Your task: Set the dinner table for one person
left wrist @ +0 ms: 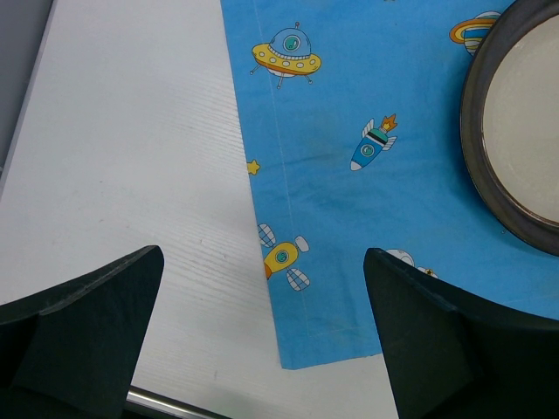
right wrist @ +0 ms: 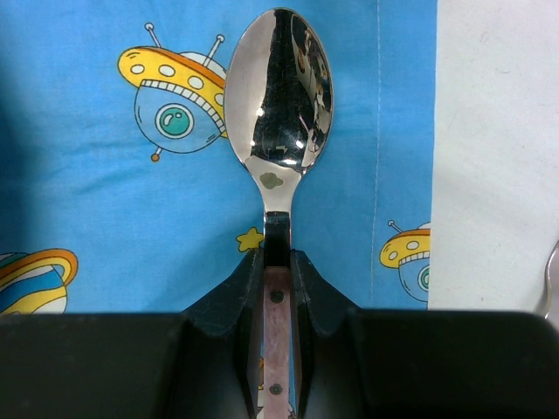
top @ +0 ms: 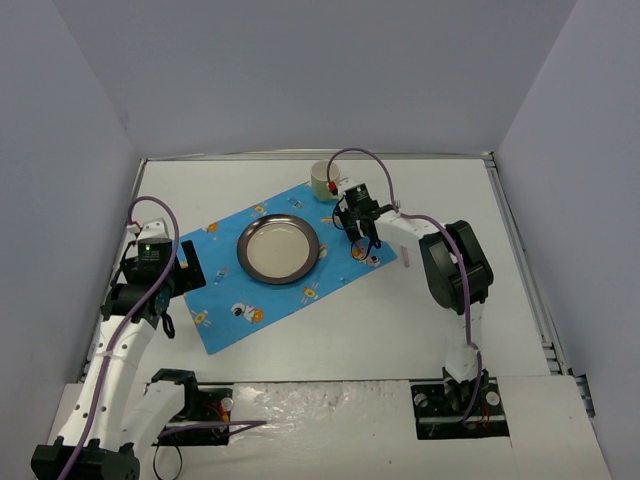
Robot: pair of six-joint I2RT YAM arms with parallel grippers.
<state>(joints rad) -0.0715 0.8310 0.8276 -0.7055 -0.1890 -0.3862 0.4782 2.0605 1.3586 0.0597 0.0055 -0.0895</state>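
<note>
The white dinner table carries a blue cartoon-print placemat with a round metal-rimmed plate on it. My right gripper is over the placemat's right end. In the right wrist view it is shut on the pinkish handle of a steel spoon, whose bowl points away just above the cloth. My left gripper hovers at the placemat's left end. In the left wrist view it is open and empty over the cloth's near corner.
A cream cup stands just beyond the placemat's far edge, close to my right wrist. A sliver of shiny metal lies on the bare table right of the cloth. Grey walls enclose the table on three sides.
</note>
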